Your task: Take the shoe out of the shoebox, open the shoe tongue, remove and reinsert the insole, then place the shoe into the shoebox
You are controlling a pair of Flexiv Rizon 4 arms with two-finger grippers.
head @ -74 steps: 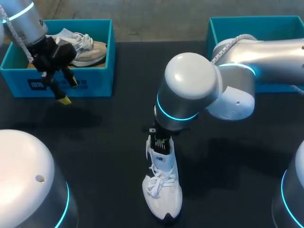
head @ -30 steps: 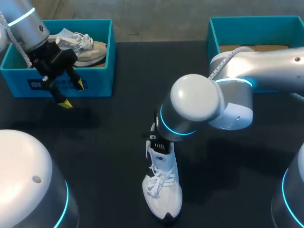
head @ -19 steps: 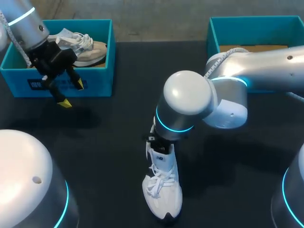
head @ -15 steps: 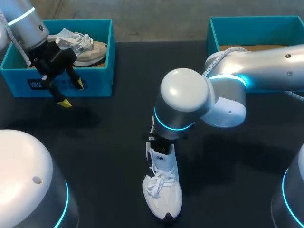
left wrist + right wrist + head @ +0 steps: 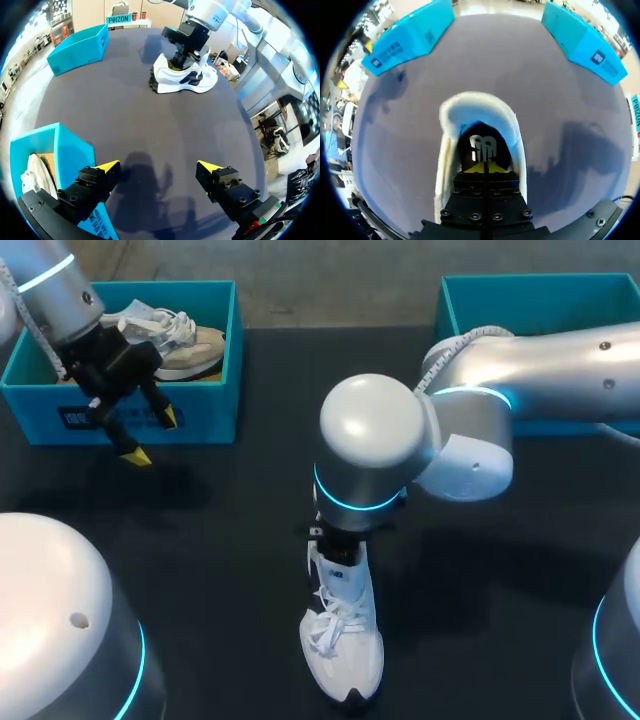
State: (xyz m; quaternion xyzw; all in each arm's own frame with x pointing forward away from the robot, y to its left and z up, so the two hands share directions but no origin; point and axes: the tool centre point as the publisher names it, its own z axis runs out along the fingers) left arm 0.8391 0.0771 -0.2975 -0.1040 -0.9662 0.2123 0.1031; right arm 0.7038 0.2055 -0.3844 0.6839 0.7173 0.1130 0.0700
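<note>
Dark worktop (image 5: 220,540); white sneaker (image 5: 345,650) lies lengthwise, toe toward the robot, heel away. Right end effector (image 5: 485,166) pinched together inside its opening; left end effector (image 5: 158,165) spread apart.

It looks like a robotics lab: a dark counter (image 5: 220,540) carries a teal left shoebox (image 5: 200,425) and right shoebox (image 5: 445,305), and a silver left arm (image 5: 55,290) and right arm (image 5: 540,355) with glowing blue rings reach over it.

The dark tabletop (image 5: 230,540) spreads wide beneath everything I can see. At its far corner on my left stands a blue box (image 5: 205,415), open at the top. Inside it lies a tan shoe (image 5: 195,345) with white laces, near the box's right wall.
</note>
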